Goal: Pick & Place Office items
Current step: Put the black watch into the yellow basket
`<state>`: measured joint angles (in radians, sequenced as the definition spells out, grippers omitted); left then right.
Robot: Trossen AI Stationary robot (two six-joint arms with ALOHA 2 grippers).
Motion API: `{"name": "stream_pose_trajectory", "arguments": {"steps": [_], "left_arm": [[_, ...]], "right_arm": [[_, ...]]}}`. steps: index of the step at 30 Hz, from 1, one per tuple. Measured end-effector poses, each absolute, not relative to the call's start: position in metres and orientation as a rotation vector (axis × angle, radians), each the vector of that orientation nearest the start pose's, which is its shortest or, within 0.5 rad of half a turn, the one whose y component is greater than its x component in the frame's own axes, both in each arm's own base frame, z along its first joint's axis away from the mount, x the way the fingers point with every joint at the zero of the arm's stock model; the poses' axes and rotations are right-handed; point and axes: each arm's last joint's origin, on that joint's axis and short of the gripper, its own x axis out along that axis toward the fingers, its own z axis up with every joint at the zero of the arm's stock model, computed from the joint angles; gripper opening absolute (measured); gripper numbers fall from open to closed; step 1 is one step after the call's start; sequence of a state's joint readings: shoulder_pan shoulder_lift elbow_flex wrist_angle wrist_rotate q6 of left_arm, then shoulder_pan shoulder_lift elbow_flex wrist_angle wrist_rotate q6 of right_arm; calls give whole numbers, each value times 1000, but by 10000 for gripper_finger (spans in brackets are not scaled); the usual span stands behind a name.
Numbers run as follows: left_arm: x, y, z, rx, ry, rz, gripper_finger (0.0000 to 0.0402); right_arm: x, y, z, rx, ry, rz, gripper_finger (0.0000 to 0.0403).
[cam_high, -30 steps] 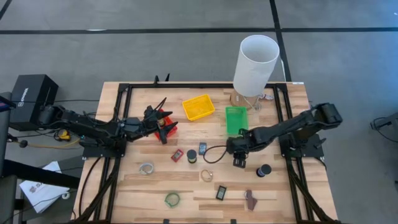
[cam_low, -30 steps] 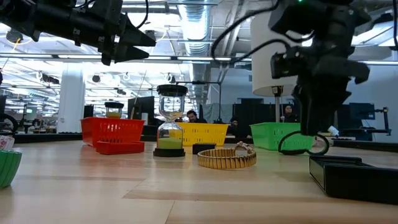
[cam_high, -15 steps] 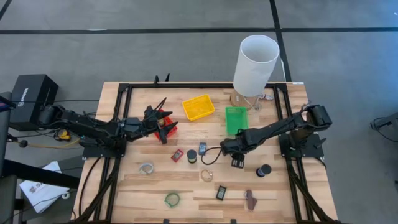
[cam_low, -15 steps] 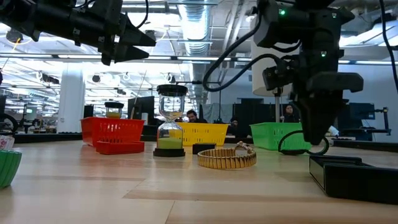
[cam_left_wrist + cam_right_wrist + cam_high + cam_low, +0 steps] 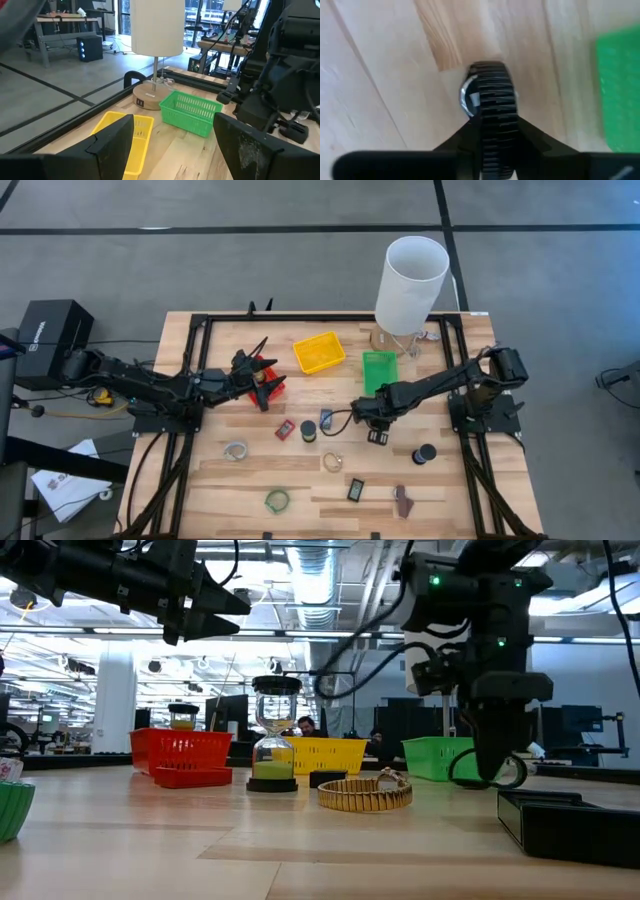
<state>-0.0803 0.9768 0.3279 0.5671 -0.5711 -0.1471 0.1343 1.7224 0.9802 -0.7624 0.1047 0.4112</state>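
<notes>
A: Grey floor all round, and a wooden desk (image 5: 250, 480) strewn with office items; what is the right gripper (image 5: 492, 150) at?

B: Its fingers are pinched on a black ribbed watch (image 5: 487, 107), still resting on the desk beside the green bin (image 5: 379, 370); the left gripper (image 5: 262, 380) hangs over the red bin (image 5: 272, 385), fingers wide, nothing in them.

A: How should the carry go?

B: Keep the pinch firm on the band, I'd say; clear the bin's near wall before letting go, since the watch could snag on the rim.

A: Changed from a second ago?

B: The right arm has come down a little over the watch, and its fingers have narrowed; the left arm has not stirred.
</notes>
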Motion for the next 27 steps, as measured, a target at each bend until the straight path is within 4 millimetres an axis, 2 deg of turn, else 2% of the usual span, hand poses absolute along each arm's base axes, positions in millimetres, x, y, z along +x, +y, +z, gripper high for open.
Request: {"name": "stream_pose_trajectory", "arguments": {"steps": [2, 7, 11, 15, 22, 27], "left_arm": [[196, 0, 214, -117, 43, 495, 269], [196, 0, 214, -117, 43, 495, 269], [196, 0, 215, -118, 42, 495, 269], [196, 0, 214, -118, 42, 495, 269], [196, 0, 214, -117, 44, 495, 269], [196, 0, 214, -117, 44, 495, 269]], "right_arm": [[288, 33, 147, 176, 1446, -275, 58], [292, 26, 158, 175, 1417, -222, 59], [304, 19, 175, 127, 1359, -169, 71], [320, 8, 198, 52, 1277, -108, 57], [342, -31, 238, -39, 1128, -96, 59], [352, -70, 251, -89, 1003, -142, 64]]}}
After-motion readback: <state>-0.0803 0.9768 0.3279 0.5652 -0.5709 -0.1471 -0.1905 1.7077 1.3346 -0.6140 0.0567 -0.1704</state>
